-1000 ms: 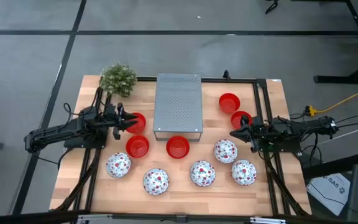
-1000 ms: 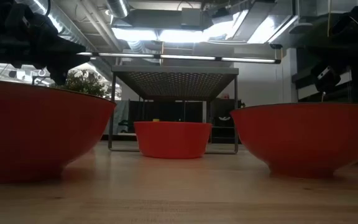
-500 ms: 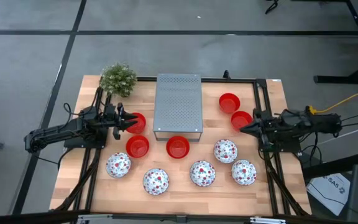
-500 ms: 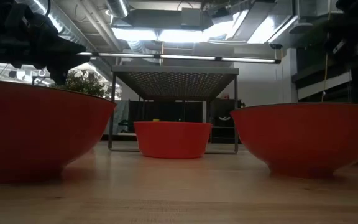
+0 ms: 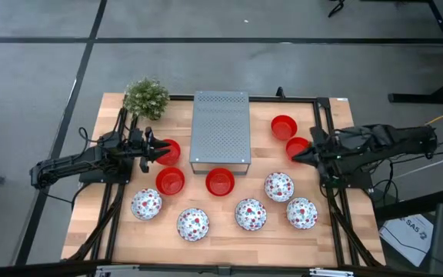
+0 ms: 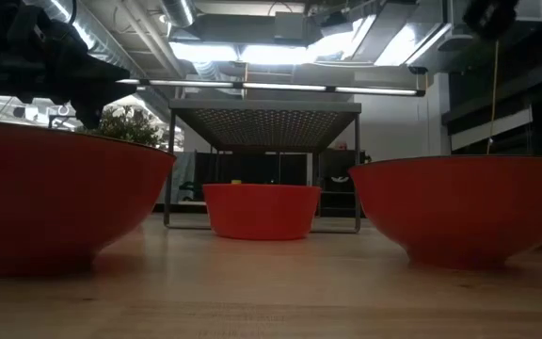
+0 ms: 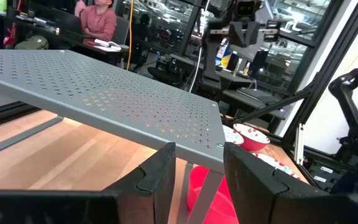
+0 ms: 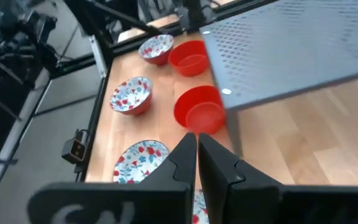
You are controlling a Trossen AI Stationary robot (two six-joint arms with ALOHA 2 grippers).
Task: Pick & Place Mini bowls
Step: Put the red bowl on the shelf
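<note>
Five glossy red mini bowls and five white red-speckled ones rest on their bases on the wooden table (image 5: pixel 114 208). My left gripper (image 5: pixel 158 152) (image 7: pixel 197 152) is partly open and raised, pointing level above a red bowl (image 5: pixel 169 151) (image 7: pixel 207 194). My right gripper (image 5: pixel 294 156) (image 8: pixel 196 140) is shut and empty, raised over the near rim of another red bowl (image 5: pixel 299 145). The speckled bowls (image 5: pixel 251 214) form a row near the table's near edge. In the low view only part of the right arm (image 6: pixel 487 14) shows, at the top. My left gripper has its open fingers (image 7: pixel 163 171) in the air well above the red bowl; they do not touch it. The bowl sits on the table.
A grey perforated metal box (image 5: pixel 221 129) (image 8: pixel 291 50) stands on legs at the table's middle, with a red bowl (image 5: pixel 220 181) at its near edge. A green plant (image 5: pixel 146 98) is at the far left corner. A person (image 7: pixel 98 22) sits in the room beyond.
My right arm has risen, climbing out of the low view's right side to its top edge, and its gripper has shifted slightly toward the far edge, over the red bowl. No bowl has moved.
</note>
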